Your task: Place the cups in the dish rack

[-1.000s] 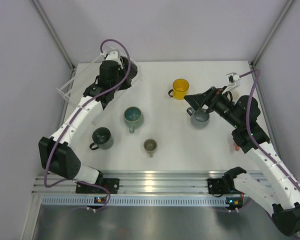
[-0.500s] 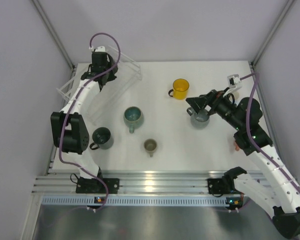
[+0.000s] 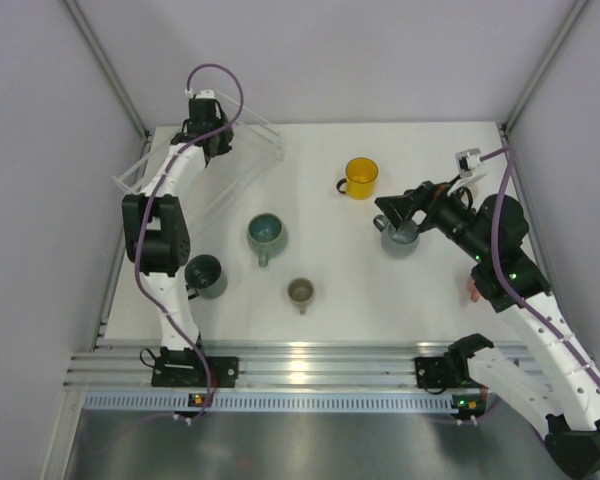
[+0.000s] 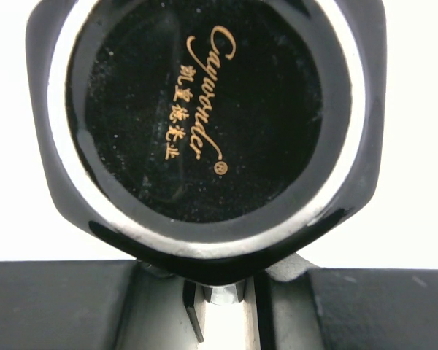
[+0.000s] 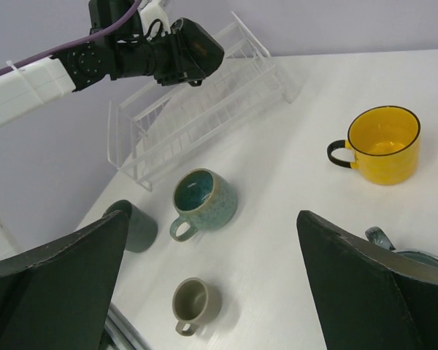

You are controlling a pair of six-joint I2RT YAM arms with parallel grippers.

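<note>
Black cup point(image 4: 204, 117) gripped by left pincer point(image 4: 219, 290), right pincer point(image 3: 398, 212) wide open

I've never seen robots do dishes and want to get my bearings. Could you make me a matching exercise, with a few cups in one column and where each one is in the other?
Cups:
1. black cup
2. yellow mug
3. grey-blue mug
4. small olive cup

Places:
A. just below the open right gripper
B. of these four, nearest the arm bases
C. clamped in the left gripper, at the dish rack
D. standing free between the dish rack and the right gripper

Pairs: 1-C, 2-D, 3-A, 4-B
</note>
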